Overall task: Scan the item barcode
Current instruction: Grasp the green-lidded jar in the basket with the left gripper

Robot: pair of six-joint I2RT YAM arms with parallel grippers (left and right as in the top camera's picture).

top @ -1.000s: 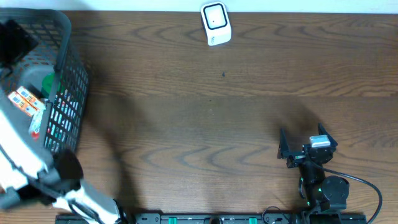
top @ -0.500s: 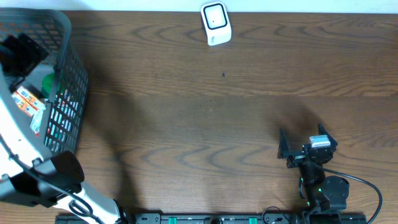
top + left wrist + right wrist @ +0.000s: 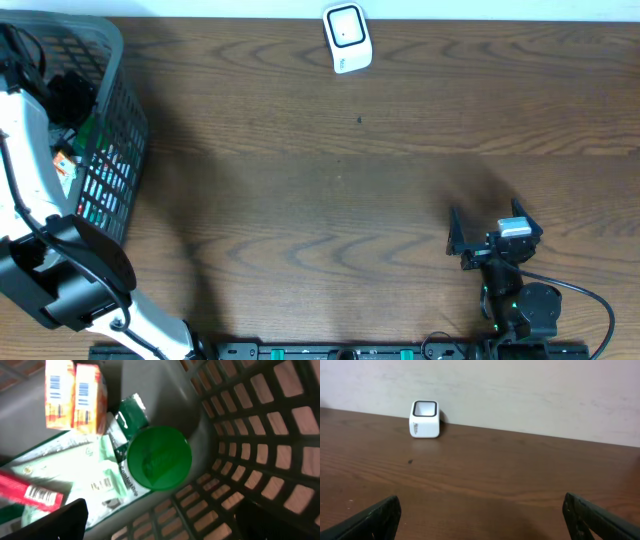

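— What's at the far left?
— A dark mesh basket [image 3: 115, 150] at the left edge of the table [image 3: 330, 180], with the left arm [image 3: 25, 135] reaching down into it. The left gripper [image 3: 160, 516] hangs inside, its fingers [image 3: 62, 521] wide apart and closed on nothing.
— And under it?
— The goods lie on the basket floor. Two orange boxes [image 3: 75, 395] sit side by side with their barcodes facing up. A round green lid [image 3: 159, 458] near the wall overlaps a white-and-green pouch [image 3: 70, 472]. A red pack [image 3: 30, 492] with a barcode lies at the lower left of the wrist view. The fingers touch none of them.
— The middle of the table?
— A white scanner [image 3: 346, 38] stands at the far edge, well apart from the basket.
— And the right side?
— The right gripper [image 3: 492, 232] is held up in the air near the front edge, fingers spread and empty, facing the scanner.
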